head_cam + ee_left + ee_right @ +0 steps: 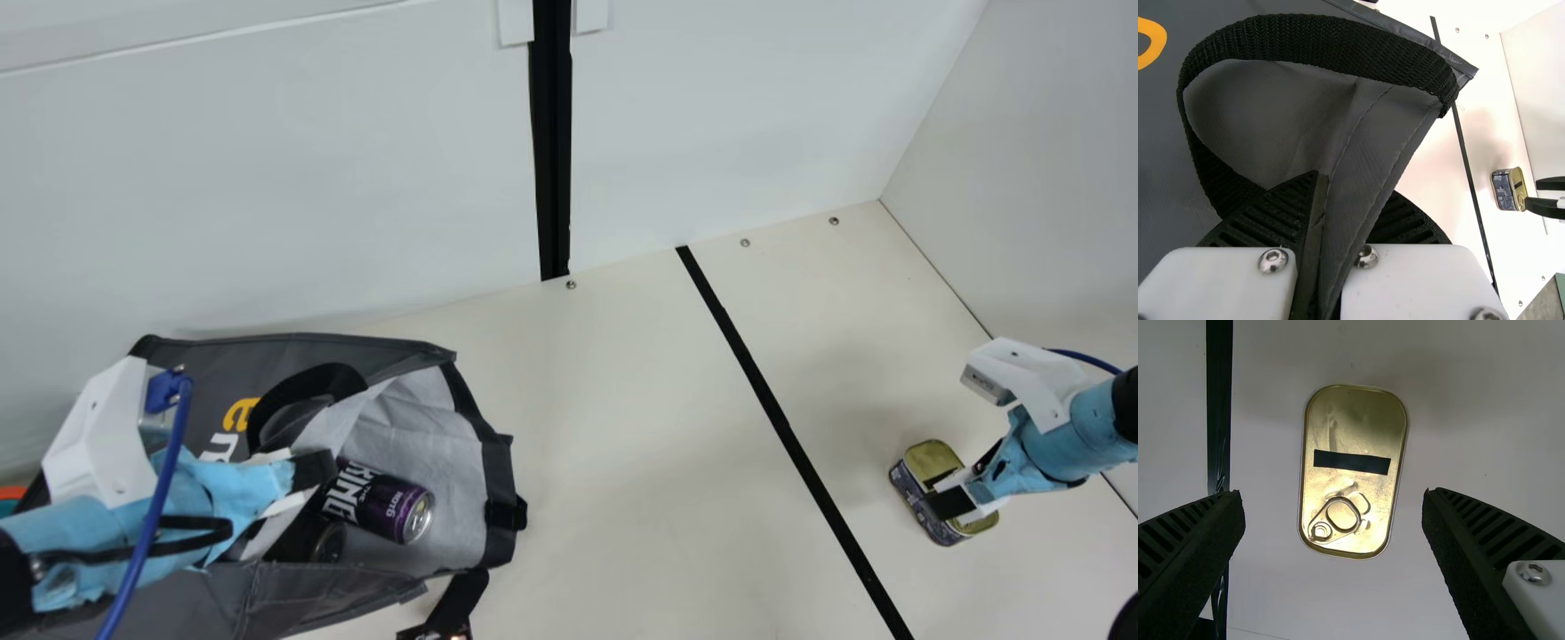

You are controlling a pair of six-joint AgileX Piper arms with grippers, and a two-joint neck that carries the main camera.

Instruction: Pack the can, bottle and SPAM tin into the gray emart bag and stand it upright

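One gray emart bag (302, 349) on its side, one can (391, 511) in its mouth, one SPAM tin (932, 457) on the desk (622, 400).
The bag, at the desk's left side near the far edge, shows part of an orange letter (240, 414) and white lettering; the can has big white letters and smaller print on purple. One dark round end (328, 542) shows beside it; whether that is the bottle cannot be told. The single tin stands near the desk's right edge, lid up, with one ring pull (1340, 515), one black strip (1351, 462) and a bluish patterned side. The left end effector (313, 469) pinches the bag's gray fabric beside one black handle (1311, 40); the right end effector (965, 486) is spread, the tin below its fingers.
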